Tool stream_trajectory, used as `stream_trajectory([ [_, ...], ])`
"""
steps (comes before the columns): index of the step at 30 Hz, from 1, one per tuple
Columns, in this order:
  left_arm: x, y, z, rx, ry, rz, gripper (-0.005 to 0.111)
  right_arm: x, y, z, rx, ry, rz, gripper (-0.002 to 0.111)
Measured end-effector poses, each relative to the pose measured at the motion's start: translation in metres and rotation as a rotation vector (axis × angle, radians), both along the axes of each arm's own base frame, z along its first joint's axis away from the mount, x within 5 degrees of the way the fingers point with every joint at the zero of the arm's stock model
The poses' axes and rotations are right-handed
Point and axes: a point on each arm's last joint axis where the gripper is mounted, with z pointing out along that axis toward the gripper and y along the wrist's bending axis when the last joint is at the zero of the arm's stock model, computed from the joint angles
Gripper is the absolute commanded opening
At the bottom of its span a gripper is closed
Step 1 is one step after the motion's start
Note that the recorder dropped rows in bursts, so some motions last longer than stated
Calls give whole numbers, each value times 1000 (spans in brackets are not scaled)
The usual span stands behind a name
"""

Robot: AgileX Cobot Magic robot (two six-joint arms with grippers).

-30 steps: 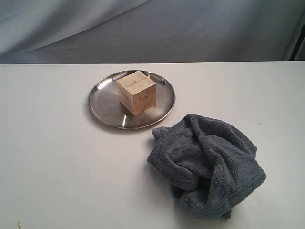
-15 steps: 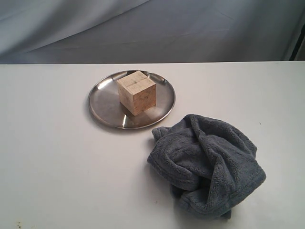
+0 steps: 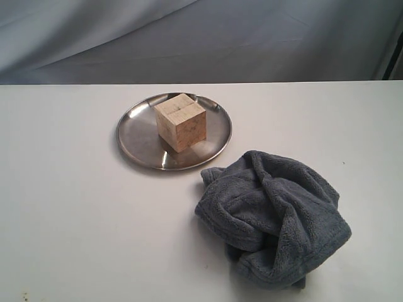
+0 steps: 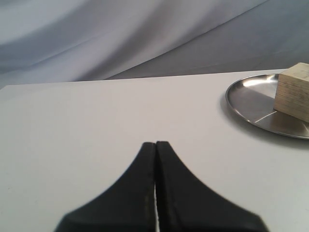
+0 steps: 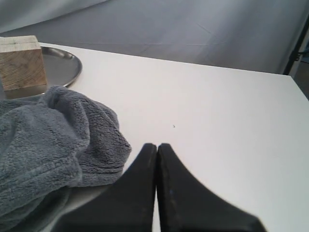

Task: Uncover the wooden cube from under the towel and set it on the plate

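Note:
The pale wooden cube stands on the round steel plate at the middle of the table, uncovered. It also shows in the left wrist view as the wooden cube on the plate, and in the right wrist view as the wooden cube on the plate. The dark grey towel lies crumpled on the table near the front right, apart from the plate; the towel fills one side of the right wrist view. My left gripper is shut and empty, away from the plate. My right gripper is shut and empty beside the towel. Neither arm shows in the exterior view.
The white table ends at a far edge in front of a grey draped backdrop. A dark stand shows past the table's edge in the right wrist view.

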Motion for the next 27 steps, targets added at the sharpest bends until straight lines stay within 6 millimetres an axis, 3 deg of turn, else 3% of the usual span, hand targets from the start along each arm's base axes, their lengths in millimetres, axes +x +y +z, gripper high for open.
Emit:
stream_trajectory([
  [12,0,0,0,0,0,0,0,0,-9,-1,2,6,-168,0],
  [27,0,0,0,0,0,0,0,0,-9,-1,8,6,-176,0],
])
